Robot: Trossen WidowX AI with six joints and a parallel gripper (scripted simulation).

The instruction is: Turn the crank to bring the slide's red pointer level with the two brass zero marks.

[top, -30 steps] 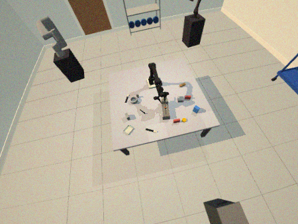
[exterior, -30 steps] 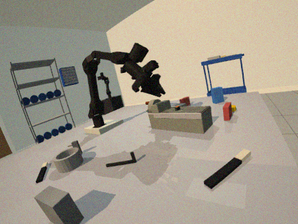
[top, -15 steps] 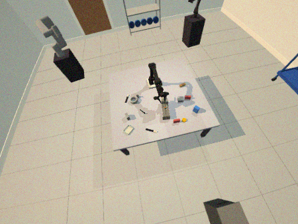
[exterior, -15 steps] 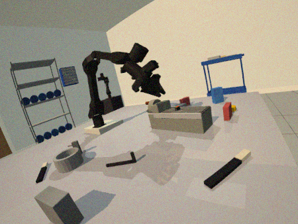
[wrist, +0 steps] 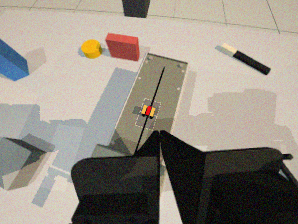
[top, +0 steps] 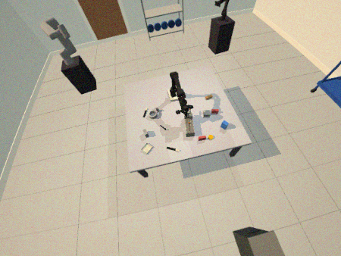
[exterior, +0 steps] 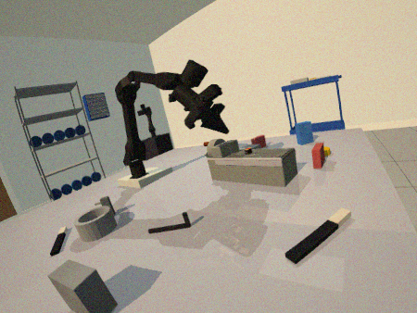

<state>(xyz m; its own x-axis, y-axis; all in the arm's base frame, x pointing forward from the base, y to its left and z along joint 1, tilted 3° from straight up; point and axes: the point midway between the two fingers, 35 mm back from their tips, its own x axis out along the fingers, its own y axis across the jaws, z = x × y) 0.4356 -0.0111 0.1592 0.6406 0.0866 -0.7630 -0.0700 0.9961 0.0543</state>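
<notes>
The machine (top: pixel 190 130) (exterior: pixel 250 174) (wrist: pixel 169 82) is a long grey-brown box with a dark slot along its top. Its red pointer (wrist: pixel 148 111) lies between two small brass marks and looks about level with them; the wrist view is too coarse to show an exact match. A round grey hub (exterior: pixel 216 147) stands at the machine's end nearer the arm, and an orange-brown piece (exterior: pixel 206 143) lies loose on the table, well away from it. My gripper (exterior: pixel 227 131) (wrist: pixel 158 134) is shut and empty, above that end and clear of it. It hides the crank in the wrist view.
A red block (exterior: pixel 318 156) (wrist: pixel 123 47) and a yellow disc (wrist: pixel 91 49) lie beyond the machine's far end. A blue block (top: pixel 224 124) (exterior: pixel 304 132) stands to one side. A grey ring (exterior: pixel 95 223), a black angled piece (exterior: pixel 170 228) and a black-and-cream bar (exterior: pixel 315 238) lie on the other side.
</notes>
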